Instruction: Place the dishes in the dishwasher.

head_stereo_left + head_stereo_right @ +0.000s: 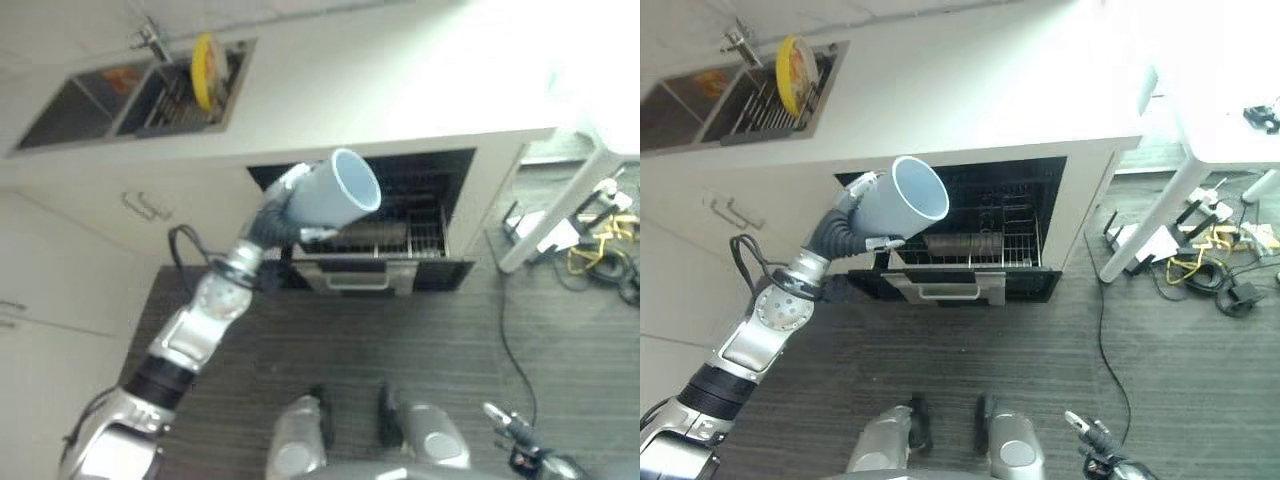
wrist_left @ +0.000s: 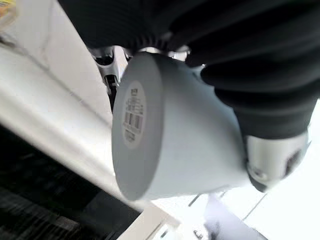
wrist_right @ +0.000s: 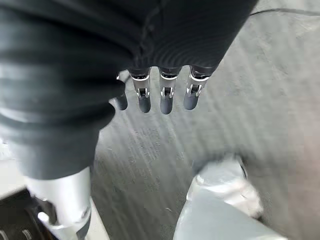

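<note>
Fingers [image 1: 291, 181] round cup [image 1: 335, 195] (empty)

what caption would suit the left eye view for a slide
Left hand holds a pale blue cup above the open dishwasher; yellow plate waits in the sink rack.

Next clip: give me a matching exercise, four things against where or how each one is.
Things:
1. pale blue cup
2. yellow plate
3. dishwasher rack
4. right hand

States:
A. standing on edge in the sink
B. hanging open over the dark floor
C. held in the left hand, mouth tilted up
D. pulled out of the open dishwasher

Pairs: 1-C, 2-A, 3-D, 4-B
</note>
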Motion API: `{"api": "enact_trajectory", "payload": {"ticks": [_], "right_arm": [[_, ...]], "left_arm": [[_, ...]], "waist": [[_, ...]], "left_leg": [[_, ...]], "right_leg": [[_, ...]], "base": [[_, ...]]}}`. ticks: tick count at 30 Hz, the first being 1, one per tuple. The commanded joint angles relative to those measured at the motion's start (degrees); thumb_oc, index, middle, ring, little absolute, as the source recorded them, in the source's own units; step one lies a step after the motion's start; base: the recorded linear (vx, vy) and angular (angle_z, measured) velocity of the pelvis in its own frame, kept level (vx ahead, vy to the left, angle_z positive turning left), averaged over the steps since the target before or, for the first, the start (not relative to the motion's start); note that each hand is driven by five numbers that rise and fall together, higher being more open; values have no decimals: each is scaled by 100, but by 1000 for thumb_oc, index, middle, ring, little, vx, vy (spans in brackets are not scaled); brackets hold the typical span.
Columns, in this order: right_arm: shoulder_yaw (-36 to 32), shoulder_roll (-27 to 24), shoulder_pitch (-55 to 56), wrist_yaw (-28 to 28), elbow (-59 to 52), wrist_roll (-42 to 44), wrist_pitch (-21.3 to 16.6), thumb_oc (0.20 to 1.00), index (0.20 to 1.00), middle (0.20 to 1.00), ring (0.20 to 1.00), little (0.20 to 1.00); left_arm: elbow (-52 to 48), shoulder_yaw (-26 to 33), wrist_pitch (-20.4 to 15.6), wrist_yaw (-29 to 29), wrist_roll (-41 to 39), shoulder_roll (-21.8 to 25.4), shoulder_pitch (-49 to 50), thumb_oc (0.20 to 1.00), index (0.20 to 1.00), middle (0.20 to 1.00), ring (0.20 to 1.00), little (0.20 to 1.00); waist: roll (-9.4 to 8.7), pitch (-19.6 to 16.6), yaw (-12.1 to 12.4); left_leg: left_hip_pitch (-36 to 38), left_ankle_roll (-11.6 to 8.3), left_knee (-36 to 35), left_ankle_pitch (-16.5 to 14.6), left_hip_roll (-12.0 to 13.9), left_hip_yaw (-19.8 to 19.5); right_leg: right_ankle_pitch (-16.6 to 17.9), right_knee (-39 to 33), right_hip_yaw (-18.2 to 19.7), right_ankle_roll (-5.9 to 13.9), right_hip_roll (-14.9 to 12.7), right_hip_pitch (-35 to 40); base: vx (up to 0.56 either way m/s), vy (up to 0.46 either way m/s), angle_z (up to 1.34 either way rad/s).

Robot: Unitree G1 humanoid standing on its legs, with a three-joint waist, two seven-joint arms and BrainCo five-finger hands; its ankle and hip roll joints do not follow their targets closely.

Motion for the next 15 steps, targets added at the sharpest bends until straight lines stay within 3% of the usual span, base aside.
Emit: {"api": "enact_trajectory", "payload": {"ticks": [1,5,7,15], "right_arm": [[166,210,173,113,68,52,-192,1000,1000,1000,1000,1000],[137,323,246,110,122,-33,-130,1000,1000,1000,1000,1000],[177,482,247,19,180,-62,-170,1000,1000,1000,1000,1000],[153,604,205,-226,-50,238,-150,1000,1000,1000,1000,1000]], "left_arm": [[-434,326,-274,-30,-277,212,-176,200,200,200,200,200],[-386,344,-297,-6,-190,260,-127,200,200,200,200,200],[-390,259,-237,43,-125,280,-208,200,200,200,200,200],[-485,167,-149,74,-32,282,-294,200,200,200,200,200]], "waist": [[-290,-306,35],[-196,-364,-12],[-207,-341,3],[-310,-314,64]], "left_leg": [[1290,242,131,-362,-577,678],[1693,289,-378,-435,-756,695],[1786,424,-522,-531,-892,649],[1810,597,-578,-642,-992,774]], "right_leg": [[952,-1794,-496,636,-382,565],[1056,-1762,-511,824,-503,475],[1107,-1688,-448,925,-550,387],[1168,-1734,-434,995,-562,378]], "base": [[274,320,-8],[143,149,-22],[86,92,29],[-14,9,4]]}}
